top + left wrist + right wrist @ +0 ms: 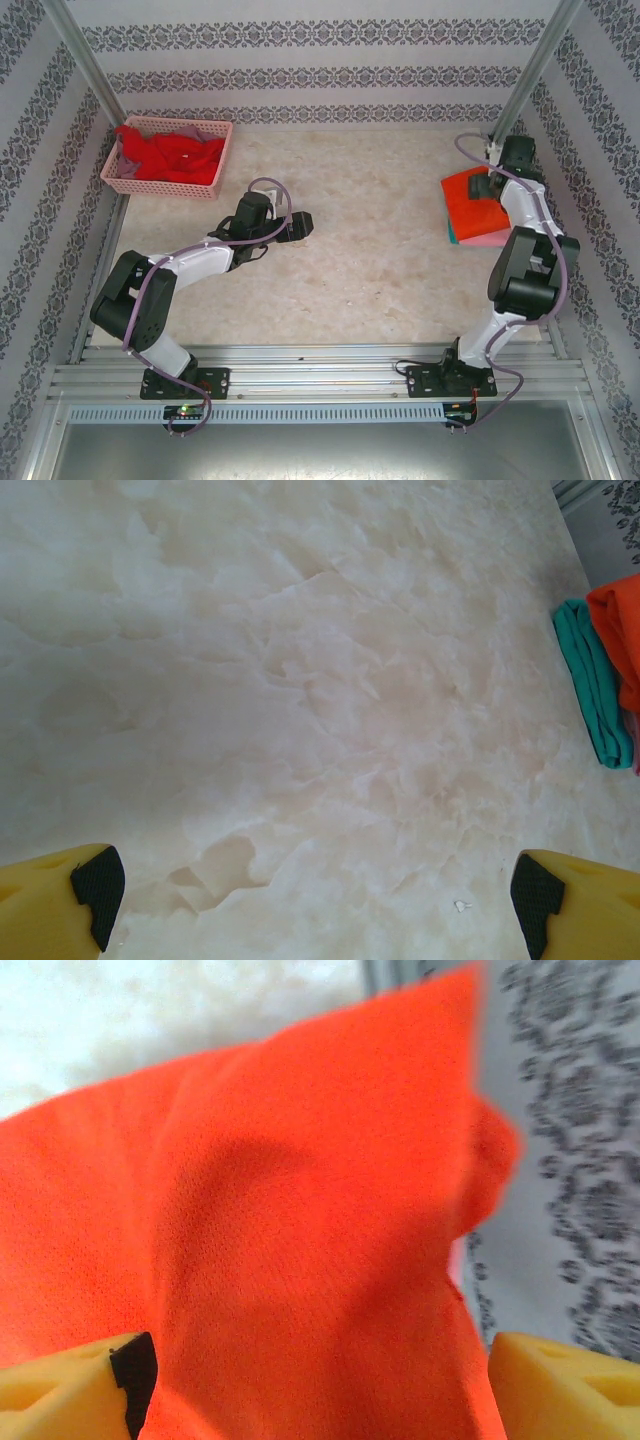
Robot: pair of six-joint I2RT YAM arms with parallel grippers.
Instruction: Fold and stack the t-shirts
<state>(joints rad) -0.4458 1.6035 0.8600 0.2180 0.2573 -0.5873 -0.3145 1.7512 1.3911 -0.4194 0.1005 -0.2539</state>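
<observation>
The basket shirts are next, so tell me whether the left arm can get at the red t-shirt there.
Probably yes. The left claw is open over the table, the red t-shirt lies heaped on top in the open pink basket, and nothing stands between them.

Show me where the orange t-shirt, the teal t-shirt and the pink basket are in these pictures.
orange t-shirt (468,205), top external view, on its flat folded top.
teal t-shirt (590,680), left wrist view, on its folded edge.
pink lattice basket (150,186), top external view, on its near wall.
</observation>
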